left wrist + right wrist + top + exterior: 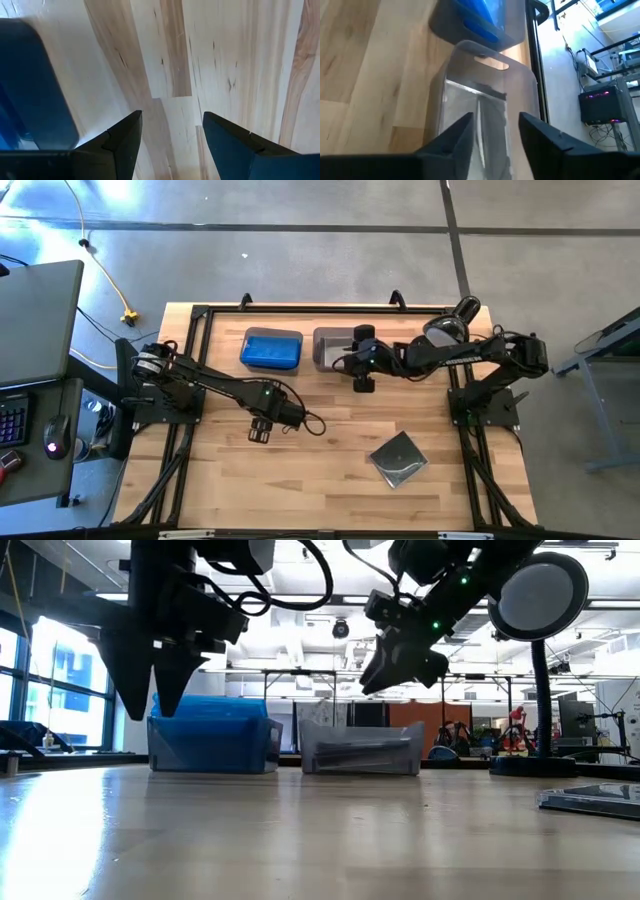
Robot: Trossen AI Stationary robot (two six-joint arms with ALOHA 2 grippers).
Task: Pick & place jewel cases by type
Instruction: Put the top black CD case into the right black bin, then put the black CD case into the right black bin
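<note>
Hovering spread above the grey bin (485, 120), the right pincer (495, 135) should be lifted clear before the last dark case (398, 459) is fetched.

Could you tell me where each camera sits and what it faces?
High: overhead, straight down; both arms, blue bin, grey bin, a jewel case.
Low: table height, facing the bins; both claws hang in.
Left wrist: left claw open over bare table.
Right wrist: right claw over grey bin.
All share the blue bin.
</note>
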